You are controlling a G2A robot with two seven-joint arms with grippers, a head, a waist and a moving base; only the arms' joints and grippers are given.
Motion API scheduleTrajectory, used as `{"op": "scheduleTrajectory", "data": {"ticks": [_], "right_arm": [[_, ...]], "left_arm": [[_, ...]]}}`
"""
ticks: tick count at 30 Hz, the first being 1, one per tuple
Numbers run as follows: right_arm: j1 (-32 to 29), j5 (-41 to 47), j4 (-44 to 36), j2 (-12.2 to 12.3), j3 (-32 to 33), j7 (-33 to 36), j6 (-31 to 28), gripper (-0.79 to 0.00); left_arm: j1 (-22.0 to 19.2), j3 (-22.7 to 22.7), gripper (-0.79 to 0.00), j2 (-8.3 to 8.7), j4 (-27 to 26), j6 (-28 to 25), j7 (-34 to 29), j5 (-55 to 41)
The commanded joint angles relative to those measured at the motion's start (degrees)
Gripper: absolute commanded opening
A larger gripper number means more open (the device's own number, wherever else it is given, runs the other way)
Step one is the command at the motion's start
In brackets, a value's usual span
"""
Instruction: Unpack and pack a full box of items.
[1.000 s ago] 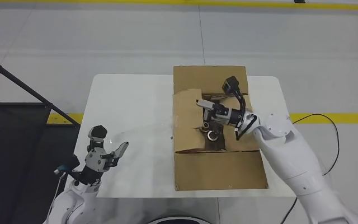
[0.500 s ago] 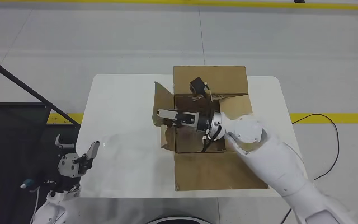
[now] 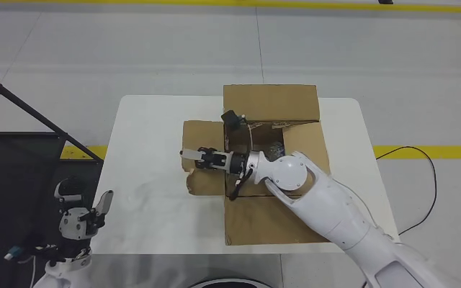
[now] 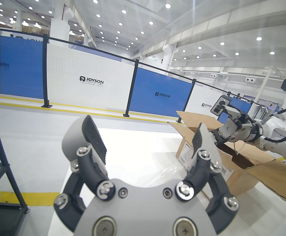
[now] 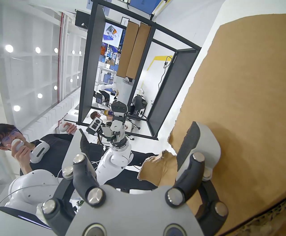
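White, smooth tabletop (image 3: 158,144) carries your brown corrugated cardboard box (image 3: 270,104), flaps splayed. Your right gripper (image 3: 189,155) hangs released over its torn-edged left flap (image 3: 205,135); your left gripper (image 3: 88,200), 2 ribbed pads (image 4: 93,134) spread, sits off the tabletop's near-left corner.

— Bright in here. Where is the light coming from?
— Overhead. There are rows of round ceiling lamps (image 4: 167,6), and in the left wrist view a few flare into pale streaks.
— Any hard shadows?
— Only soft ones. In the top view the white table (image 3: 158,137) glows evenly. The box (image 3: 270,104), toward its three o'clock, goes dark only inside its opening.
— Glare?
— A glossy sheen on the tabletop beside the box.
— And the edges?
— Both wrist views bulge. The fence (image 4: 160,96) bows along its top, and the black rack (image 5: 169,89) leans.
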Motion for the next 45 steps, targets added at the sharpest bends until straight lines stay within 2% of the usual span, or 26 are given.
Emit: {"op": "scheduleTrajectory", "data": {"ticks": [1, 8, 14, 21, 26, 31, 37, 44, 45], "right_arm": [[-0.2, -0.1, 0.2, -0.2, 0.3, 0.1, -0.1, 0.000], [-1.7, 0.3, 0.0, -0.2, 3.2, 1.6, -0.9, 0.000], [-4.8, -0.6, -4.3, 1.5, 9.4, 3.8, -2.6, 0.000], [-12.5, -1.4, -12.1, 4.8, 22.3, 7.3, -5.6, 0.000], [-21.5, -1.2, -19.4, 7.4, 34.2, 11.2, -10.4, 0.000], [-31.5, 1.7, -24.9, 9.4, 46.7, 15.7, -17.8, 0.000], [-41.0, 7.8, -25.8, 10.7, 59.2, 19.2, -25.7, 0.000], [-47.3, 14.4, -20.3, 11.4, 67.9, 21.6, -31.3, 0.000], [-47.3, 14.4, -20.3, 11.4, 67.9, 21.6, -31.3, 0.000]], "left_arm": [[-0.3, -0.1, 0.000, -0.05, -0.1, -0.3, -0.7, -0.1], [-2.0, 0.2, 0.000, -0.25, -0.9, -1.0, -3.1, -0.9], [-4.4, 0.2, 0.000, -0.30, -4.0, -0.5, -6.6, -0.2], [-9.9, 0.7, 0.000, -0.12, -8.7, 0.8, -14.5, 1.1], [-15.4, 4.0, 0.000, 0.10, -12.3, -0.1, -22.5, 0.6], [-23.6, 11.5, 0.000, 0.23, -13.8, -0.3, -32.5, 1.8], [-35.4, 26.2, 0.000, -0.48, -10.8, 2.1, -44.9, 1.8], [-49.9, 40.7, 0.000, -2.25, -5.8, 6.5, -59.5, -1.6], [-49.9, 40.7, 0.000, -2.25, -5.8, 6.5, -59.5, -1.6]]}}
